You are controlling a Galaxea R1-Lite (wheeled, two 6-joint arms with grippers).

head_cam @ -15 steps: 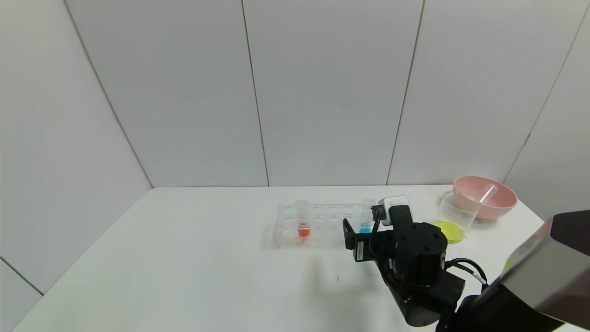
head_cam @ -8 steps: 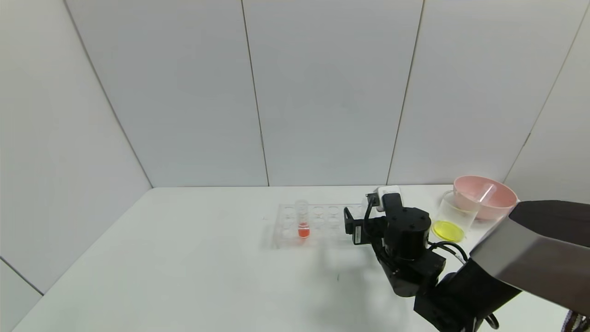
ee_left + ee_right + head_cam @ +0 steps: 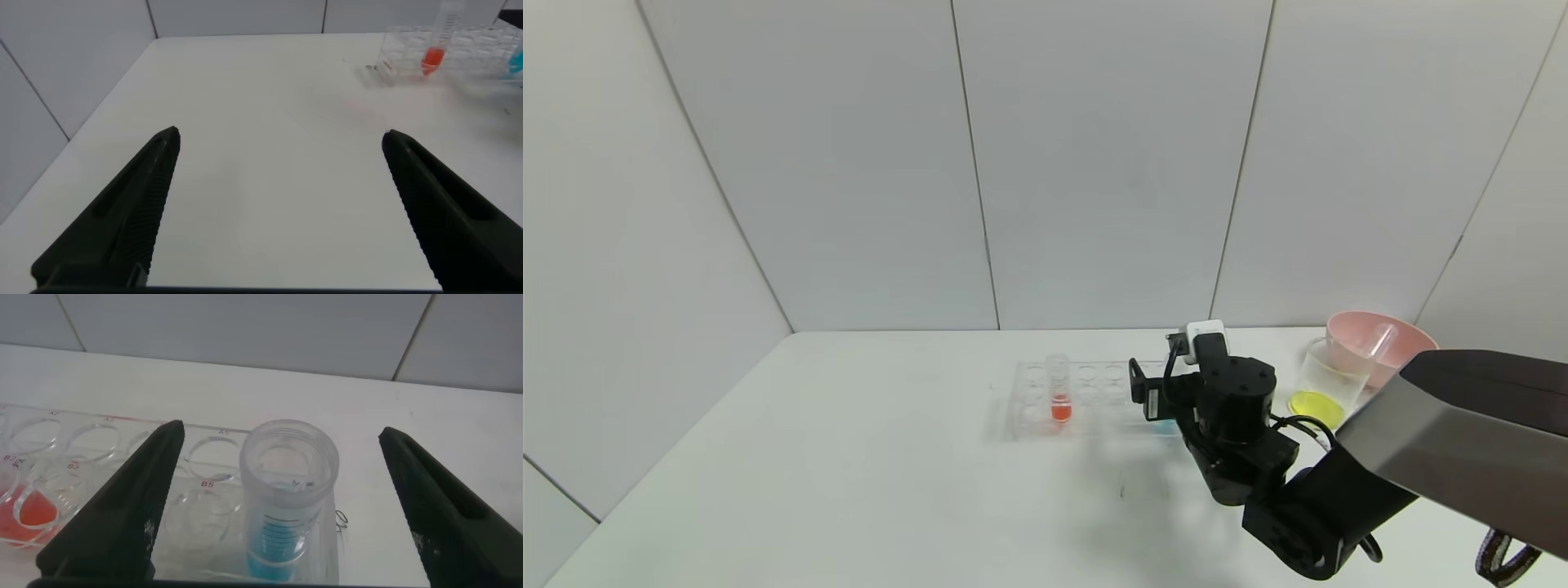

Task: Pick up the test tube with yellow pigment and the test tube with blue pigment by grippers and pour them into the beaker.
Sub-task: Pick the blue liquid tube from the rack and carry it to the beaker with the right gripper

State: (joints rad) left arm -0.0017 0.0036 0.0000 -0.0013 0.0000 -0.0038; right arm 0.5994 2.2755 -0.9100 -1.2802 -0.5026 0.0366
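With yellow liquid already in the beaker [image 3: 1327, 384], the right gripper [image 3: 278, 506], fingers spread, straddles the blue tube [image 3: 290, 498] standing in the rack [image 3: 1086, 398]; closing on it comes next. Left gripper [image 3: 282, 204] idle, spread.

Your right gripper [image 3: 278, 498] stands with fingers spread wide, one on each side of the test tube with blue pigment [image 3: 288, 498], not touching it. Your left gripper [image 3: 282, 204] hangs open well apart from that tube.
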